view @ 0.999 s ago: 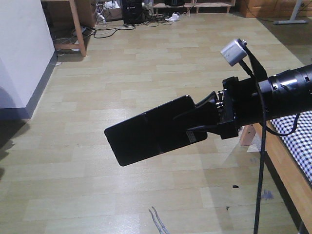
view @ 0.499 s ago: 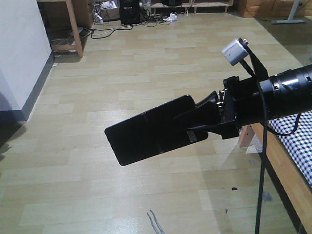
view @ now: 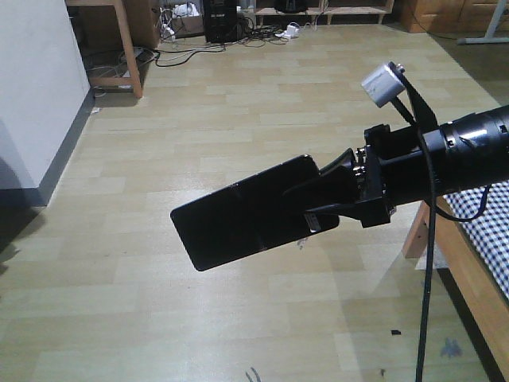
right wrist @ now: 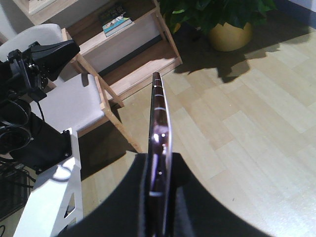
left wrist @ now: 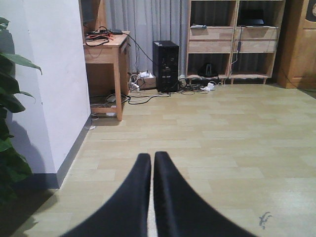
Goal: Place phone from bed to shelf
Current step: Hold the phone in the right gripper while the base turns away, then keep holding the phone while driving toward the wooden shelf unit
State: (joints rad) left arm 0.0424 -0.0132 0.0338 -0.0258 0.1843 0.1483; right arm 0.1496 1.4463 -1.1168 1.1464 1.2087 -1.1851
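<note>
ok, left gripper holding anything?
No, the left gripper is shut with nothing between its fingers; the phone is clamped in the right gripper.

A furnished home room, a bedroom with a work corner, is indicated. Light wood-plank flooring (left wrist: 222, 133) is laid throughout. Ahead of the left gripper (left wrist: 152, 163), a wooden desk (left wrist: 106, 49), a computer tower (left wrist: 165, 65), a shelving unit (left wrist: 232, 44) and grey curtains (left wrist: 148, 19) are located. Behind the right gripper (view: 312, 195), a gingham-sheeted bed (view: 461, 267) is seen; ahead of it, a potted plant (right wrist: 229, 22).
</note>
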